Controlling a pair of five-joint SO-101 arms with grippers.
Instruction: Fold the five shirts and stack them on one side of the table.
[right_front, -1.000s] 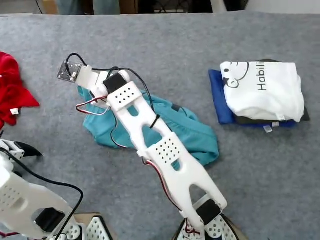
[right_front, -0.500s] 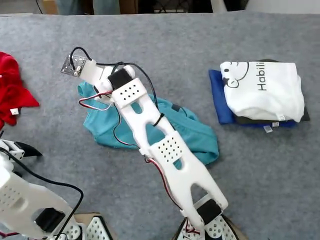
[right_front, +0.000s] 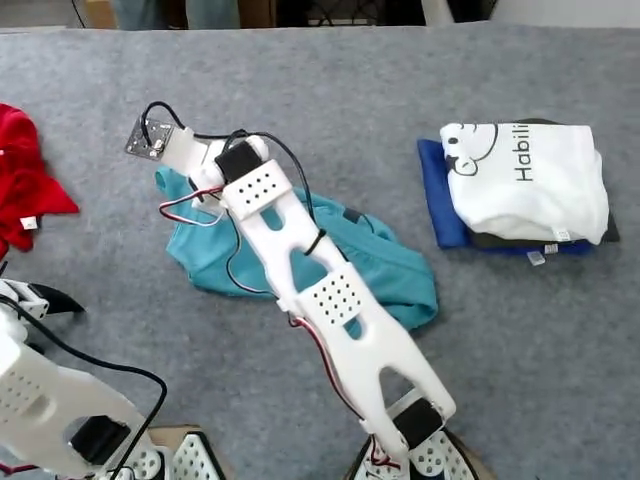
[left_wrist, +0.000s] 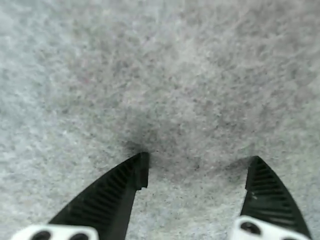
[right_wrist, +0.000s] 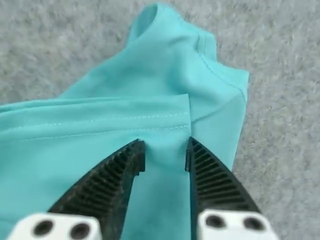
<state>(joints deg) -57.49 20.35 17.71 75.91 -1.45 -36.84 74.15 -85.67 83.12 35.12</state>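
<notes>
Right claw (right_wrist: 165, 150), narrowly parted above the teal shirt (right_wrist: 100, 120), could snag only one hem layer, bunching the cloth.

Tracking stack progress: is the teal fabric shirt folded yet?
Not folded: the teal fabric shirt lies rumpled and loosely spread on the grey felt table.

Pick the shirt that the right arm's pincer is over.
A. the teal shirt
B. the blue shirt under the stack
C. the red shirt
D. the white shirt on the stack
A: in the right wrist view, the right pincer is just above the teal shirt, with teal cloth showing between its parted jaws.
</notes>
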